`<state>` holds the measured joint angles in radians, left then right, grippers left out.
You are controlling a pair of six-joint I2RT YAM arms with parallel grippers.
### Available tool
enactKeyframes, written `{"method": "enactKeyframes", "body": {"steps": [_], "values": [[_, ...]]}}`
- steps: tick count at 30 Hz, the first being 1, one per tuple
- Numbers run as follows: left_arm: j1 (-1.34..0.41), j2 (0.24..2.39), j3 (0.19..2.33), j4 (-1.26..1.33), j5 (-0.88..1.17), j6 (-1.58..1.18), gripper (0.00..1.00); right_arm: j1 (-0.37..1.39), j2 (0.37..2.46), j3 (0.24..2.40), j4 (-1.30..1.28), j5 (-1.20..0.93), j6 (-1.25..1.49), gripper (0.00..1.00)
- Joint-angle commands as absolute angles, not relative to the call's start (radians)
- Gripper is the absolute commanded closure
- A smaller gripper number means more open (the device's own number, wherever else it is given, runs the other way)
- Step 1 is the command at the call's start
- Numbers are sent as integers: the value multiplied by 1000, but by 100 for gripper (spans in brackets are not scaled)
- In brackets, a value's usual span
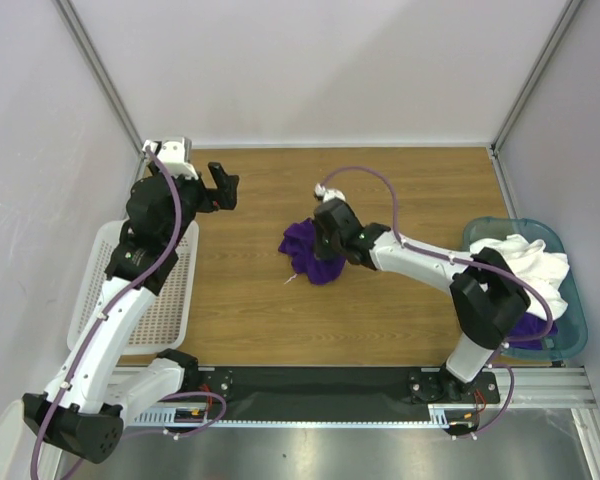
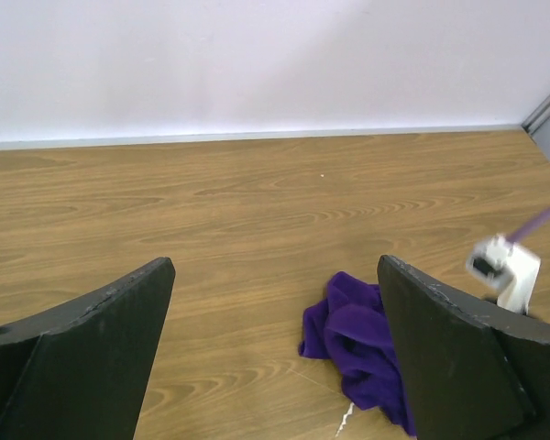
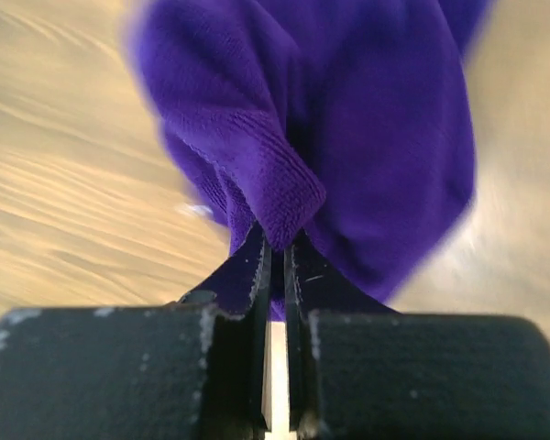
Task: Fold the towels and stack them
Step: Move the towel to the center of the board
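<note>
— Teal plastic is met first, at the near right. What is kept in that bin [image 1: 572, 318]?
— A large white towel [image 1: 525, 260] is heaped in it and spills over the rim. Some purple cloth [image 1: 528, 328] is tucked beneath it at the near end.
— And on the near left?
— A white perforated basket [image 1: 170, 300] is set at the left edge of the table, and it is partly hidden by the left arm in the top view.
— Where is the loose towel found?
— Farther in, a crumpled purple towel [image 1: 305, 250] is bunched at the middle of the wooden table [image 1: 410, 190]. It is well apart from both bin and basket, and no neat fold is seen in it.
— How is it gripped?
— A ridge of the cloth is pinched by the right gripper [image 3: 277, 252]. The jaws are clamped together on it, with only a thin slit left between them.
— And beyond that?
— The left gripper [image 2: 275, 266] is held over bare wood towards the far left, with its jaws spread wide and nothing caught between them. The towel is seen low and to the right in its wrist view, partly hidden behind the right-hand finger.
</note>
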<state>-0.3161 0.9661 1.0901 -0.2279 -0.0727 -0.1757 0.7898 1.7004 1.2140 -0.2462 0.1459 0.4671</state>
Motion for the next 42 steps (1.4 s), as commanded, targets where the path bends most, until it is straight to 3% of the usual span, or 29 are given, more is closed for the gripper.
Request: {"method": "enactKeyframes", "body": {"steps": [1,7,15,23,30,42], "values": [[-319,986,1126,-212,-37,-205,0,787,1594,1065,-198,169,552,100],[-328,1080,1146,-235,52,-258,2,787,1519,945,-230,205,597,100],[-451,1443,1248,-383,3,-331,28,756,1450,904,-264,295,600,100],[-558,1557,1154,-338,-95,-463,43,663,1370,830,-235,252,588,100],[-603,1539,902,-108,-68,-575,44,580,1319,781,-187,126,543,100],[-658,1630,851,-3,-63,-575,52,572,1318,778,-204,101,545,100]]}}
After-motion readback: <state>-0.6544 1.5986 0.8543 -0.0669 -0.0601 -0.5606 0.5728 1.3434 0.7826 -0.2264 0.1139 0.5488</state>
